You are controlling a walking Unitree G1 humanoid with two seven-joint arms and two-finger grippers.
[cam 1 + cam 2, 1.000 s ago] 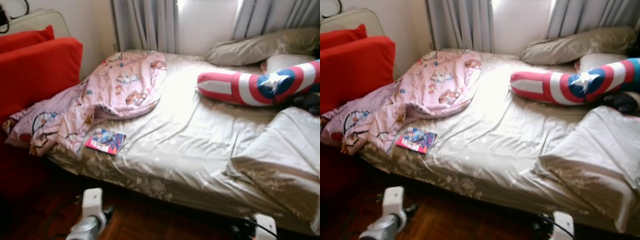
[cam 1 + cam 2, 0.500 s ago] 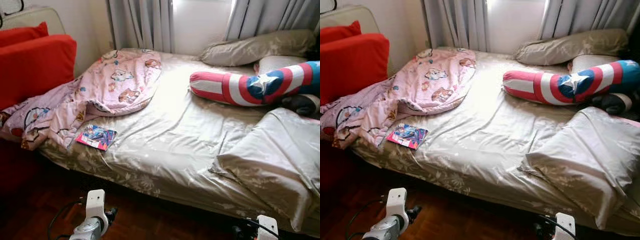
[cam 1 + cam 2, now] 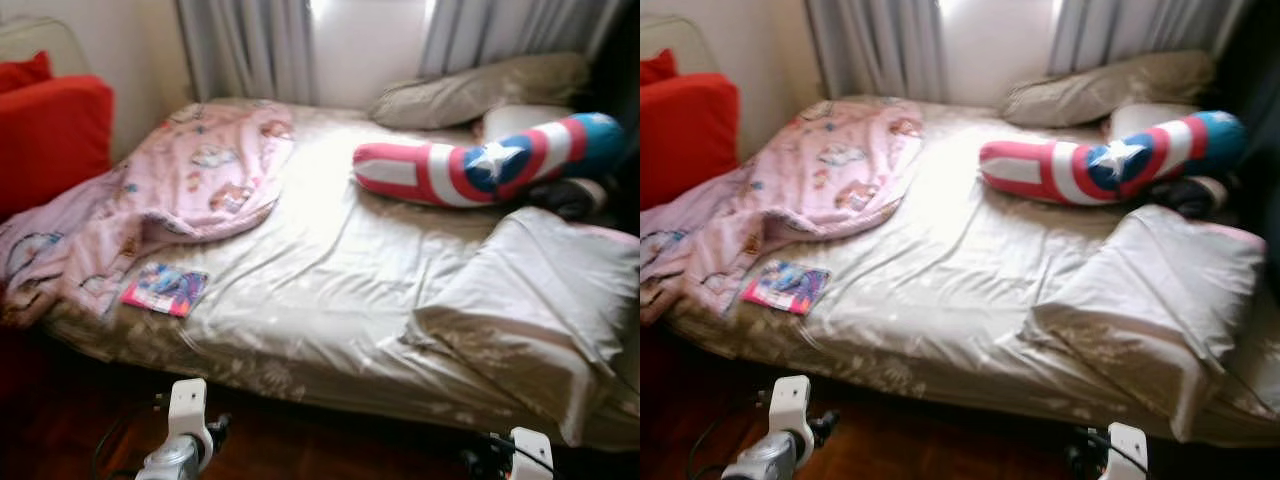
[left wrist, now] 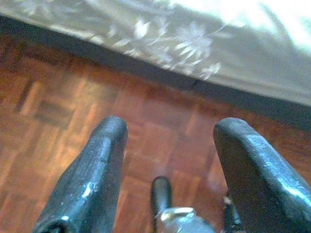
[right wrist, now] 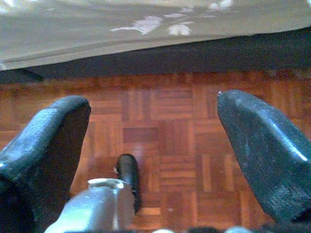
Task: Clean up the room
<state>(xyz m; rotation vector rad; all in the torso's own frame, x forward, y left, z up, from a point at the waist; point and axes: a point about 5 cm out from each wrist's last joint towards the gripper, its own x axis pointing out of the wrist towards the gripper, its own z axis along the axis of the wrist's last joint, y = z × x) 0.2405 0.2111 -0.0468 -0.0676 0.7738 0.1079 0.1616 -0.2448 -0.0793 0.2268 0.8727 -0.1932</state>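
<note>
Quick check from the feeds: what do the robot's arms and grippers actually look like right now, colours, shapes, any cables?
Each arm ends low in the eye views in a white, boxy bracket; the left arm has a silver cylindrical body below it and a thin black cable beside it. A black cable runs by the right arm too. The left gripper and right gripper each have two thick, rounded, glossy black fingers.

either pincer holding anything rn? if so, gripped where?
Nothing held. Left pincer and right pincer are both open, hanging over bare parquet floor beside the bed's edge.
</note>
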